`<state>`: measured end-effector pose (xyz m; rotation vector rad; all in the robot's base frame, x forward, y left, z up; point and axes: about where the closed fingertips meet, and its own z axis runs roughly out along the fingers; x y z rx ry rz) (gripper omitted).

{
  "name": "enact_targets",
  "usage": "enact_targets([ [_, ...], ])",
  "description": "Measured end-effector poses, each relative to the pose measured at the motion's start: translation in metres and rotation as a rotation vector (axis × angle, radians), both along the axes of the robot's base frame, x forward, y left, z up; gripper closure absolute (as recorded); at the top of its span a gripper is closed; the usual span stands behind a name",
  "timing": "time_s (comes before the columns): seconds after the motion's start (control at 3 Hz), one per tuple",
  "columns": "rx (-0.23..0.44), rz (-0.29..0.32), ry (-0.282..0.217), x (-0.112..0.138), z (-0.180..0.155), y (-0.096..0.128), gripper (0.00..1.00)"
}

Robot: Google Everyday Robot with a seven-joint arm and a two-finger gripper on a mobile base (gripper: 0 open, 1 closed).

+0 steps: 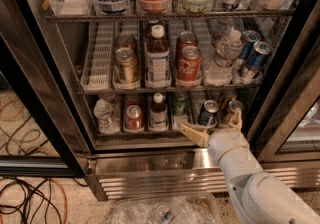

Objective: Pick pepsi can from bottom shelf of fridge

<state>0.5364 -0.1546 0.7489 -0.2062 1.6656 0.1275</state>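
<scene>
The pepsi can (207,113) stands upright on the bottom shelf (137,137) of the fridge (150,167), in a lane right of centre, with a green can (180,104) in the lane to its left and a brown can (230,110) to its right. The end effector (209,121) sits at the shelf's front edge just before the can, fingers (192,134) spread wide to either side, gripping nothing.

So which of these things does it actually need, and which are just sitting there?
Job: pepsi can, bottom shelf, fridge, gripper at that shelf's front, fingers open by the can.
Bystanders: cola cans, water bottle, floor cables.
</scene>
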Motion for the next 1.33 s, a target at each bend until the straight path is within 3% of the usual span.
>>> enact_targets([
  [1.33,0.006,0.022,-0.045,-0.022,-0.105,-0.029,0.0],
])
